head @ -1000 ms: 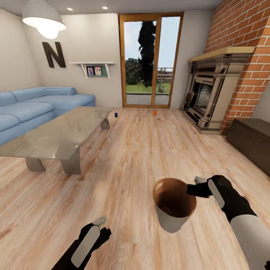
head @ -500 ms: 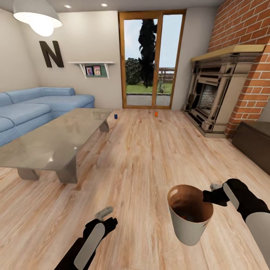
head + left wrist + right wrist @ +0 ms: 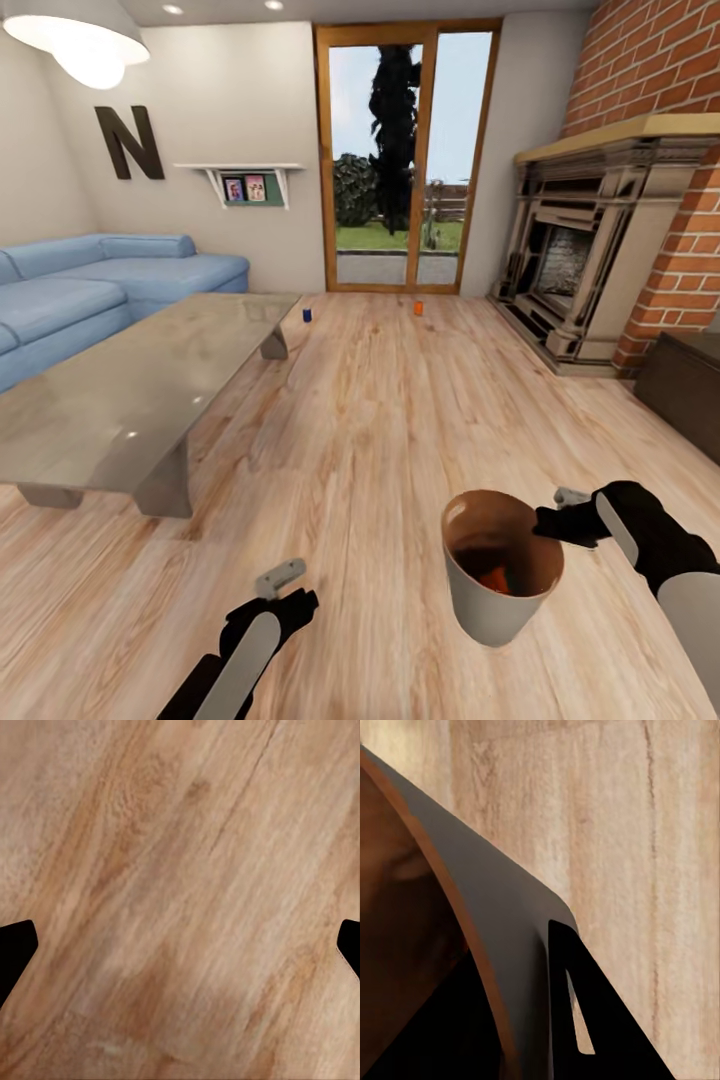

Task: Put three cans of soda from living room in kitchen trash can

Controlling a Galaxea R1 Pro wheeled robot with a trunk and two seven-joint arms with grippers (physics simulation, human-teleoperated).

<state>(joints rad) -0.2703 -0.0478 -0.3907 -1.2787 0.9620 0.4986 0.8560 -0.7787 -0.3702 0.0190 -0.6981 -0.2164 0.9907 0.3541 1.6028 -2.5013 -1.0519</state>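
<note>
My right gripper (image 3: 553,517) is shut on the rim of the trash can (image 3: 497,610), a grey tapered bin with a brown inside, held tilted above the wooden floor at the lower right of the head view. An orange soda can (image 3: 497,578) lies inside it. Far ahead on the floor, near the glass door, stand a blue can (image 3: 307,314) and another orange can (image 3: 418,308). In the right wrist view the bin wall (image 3: 487,907) sits against one dark finger (image 3: 585,1020). My left gripper (image 3: 285,582) hangs open over bare floor (image 3: 180,907), its fingers wide apart.
A long grey low table (image 3: 120,400) stands at the left with the light blue sofa (image 3: 110,275) behind it. The brick fireplace (image 3: 590,250) and a dark cabinet (image 3: 690,385) line the right side. The open floor runs up the middle to the glass door (image 3: 400,160).
The whole view has shifted as the camera moved forward into the room. The bin stays in my right gripper, and the orange can inside it now shows.
</note>
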